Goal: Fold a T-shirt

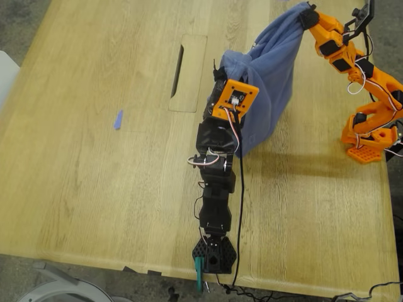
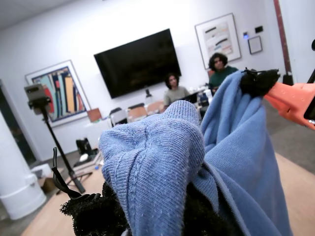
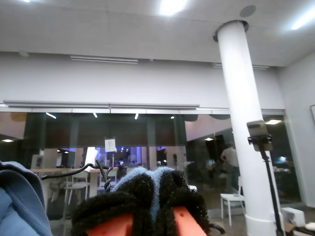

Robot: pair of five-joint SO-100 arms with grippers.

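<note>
Above the table point(image 1: 94, 189), my first gripper point(image 1: 221, 75) and my second gripper point(image 1: 307, 16) each pinch the T-shirt point(image 1: 271, 82). No print or writing shows on it.

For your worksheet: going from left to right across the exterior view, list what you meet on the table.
Small blue scrap → table slot → black arm → T-shirt → orange arm.

- A long light-oak wooden table point(image 1: 94, 163) with a rectangular cable hatch point(image 1: 187, 72).
- A tiny blue scrap point(image 1: 118, 119) lying towards the exterior view's left.
</note>
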